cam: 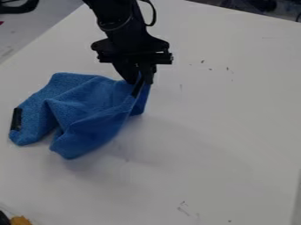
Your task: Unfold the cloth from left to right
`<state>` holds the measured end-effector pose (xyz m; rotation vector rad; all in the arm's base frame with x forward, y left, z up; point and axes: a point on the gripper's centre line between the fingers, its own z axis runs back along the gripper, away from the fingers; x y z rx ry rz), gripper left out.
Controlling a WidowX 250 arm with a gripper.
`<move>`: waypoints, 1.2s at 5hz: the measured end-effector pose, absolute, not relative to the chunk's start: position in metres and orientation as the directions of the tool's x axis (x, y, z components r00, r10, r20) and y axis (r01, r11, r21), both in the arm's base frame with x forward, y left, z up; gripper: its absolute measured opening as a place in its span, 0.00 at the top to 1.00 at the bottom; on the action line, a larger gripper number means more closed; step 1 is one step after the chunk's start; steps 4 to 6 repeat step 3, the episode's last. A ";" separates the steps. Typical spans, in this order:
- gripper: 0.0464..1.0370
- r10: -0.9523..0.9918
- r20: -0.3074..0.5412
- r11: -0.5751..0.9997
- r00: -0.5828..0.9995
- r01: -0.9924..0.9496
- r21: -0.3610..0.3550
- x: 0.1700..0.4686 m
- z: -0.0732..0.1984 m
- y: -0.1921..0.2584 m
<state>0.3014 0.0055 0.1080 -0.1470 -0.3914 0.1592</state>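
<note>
Down from the top edge, left of the middle, comes the black arm [120, 22], leaning a little to the right as it descends. A thin black cable [155, 16] bows out from its right side near the top. Below that, the wrist broadens into a wide crosspiece, and the pincer [141, 82] hangs from it, pointing almost straight down over the upper right end of the blue cloth [88, 107]. Its two fingers stand narrow, tapering towards each other, with the cloth's edge held between them. That pinched end is drawn up towards the fingertips, and the fabric slopes away below it, down and to the left.

The cloth lies bunched on the left half of the white surface [211, 145], with folds running across its middle and a notch in its lower edge. A black strip [16, 119] sits along its far left edge, and another dark strip [137, 87] shows at the right end, just under the fingers. A soft shadow spreads on the surface below and to the right of the cloth. Small dark marks [203, 61] dot the surface to the right of the pincer, and a yellow-orange thing [21, 220] shows in the bottom left corner.
</note>
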 end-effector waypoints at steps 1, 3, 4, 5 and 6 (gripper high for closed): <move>0.22 0.163 0.358 0.975 0.919 -0.095 -0.200 0.309 0.112 -0.020; 0.03 0.113 0.374 0.982 0.921 -0.045 -0.186 0.323 0.121 -0.035; 0.03 0.113 0.374 0.982 0.921 -0.045 -0.186 0.323 0.121 -0.035; 0.03 0.113 0.374 0.982 0.921 -0.045 -0.186 0.323 0.121 -0.035; 0.03 0.113 0.374 0.982 0.921 -0.045 -0.186 0.323 0.121 -0.035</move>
